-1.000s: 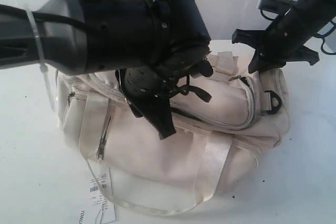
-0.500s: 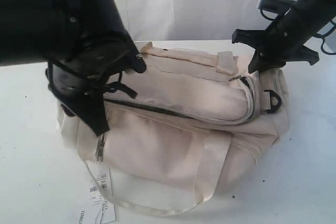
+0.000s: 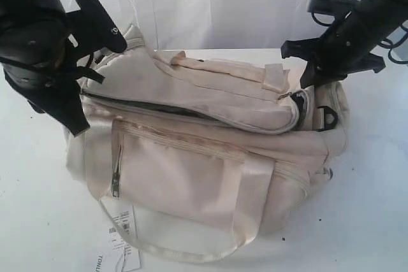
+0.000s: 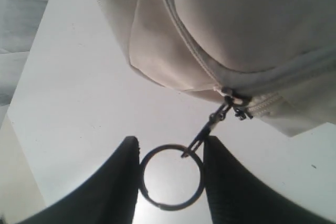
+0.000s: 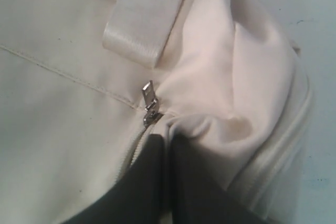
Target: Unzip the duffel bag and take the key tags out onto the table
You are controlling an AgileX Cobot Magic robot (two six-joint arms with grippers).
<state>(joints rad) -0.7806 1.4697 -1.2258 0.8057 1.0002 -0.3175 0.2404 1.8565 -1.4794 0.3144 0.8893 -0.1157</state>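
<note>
The cream duffel bag (image 3: pixel 210 157) lies on the white table (image 3: pixel 370 189). Its top zip gapes as a dark slit (image 3: pixel 159 107) from the left end to past the middle. My left gripper (image 3: pixel 89 87) stands at the bag's left end. In the left wrist view it (image 4: pixel 170 174) is shut on the zip's metal pull ring (image 4: pixel 143 184), whose short link runs to the slider (image 4: pixel 231 100). My right gripper (image 3: pixel 307 82) is shut on bag fabric (image 5: pixel 210 124) at the right end, beside a second silver slider (image 5: pixel 149 103). The key tags are hidden.
A white barcode hangtag (image 3: pixel 121 234) lies on the table at the bag's front left. A black D-ring (image 3: pixel 327 119) hangs at the right end. A webbing handle (image 3: pixel 191 253) loops down in front. A white curtain hangs behind.
My left gripper has travelled left along the bag's top with the pull ring, and the zip has opened behind it. The bag's left end has lifted slightly. The right gripper has stayed put.
</note>
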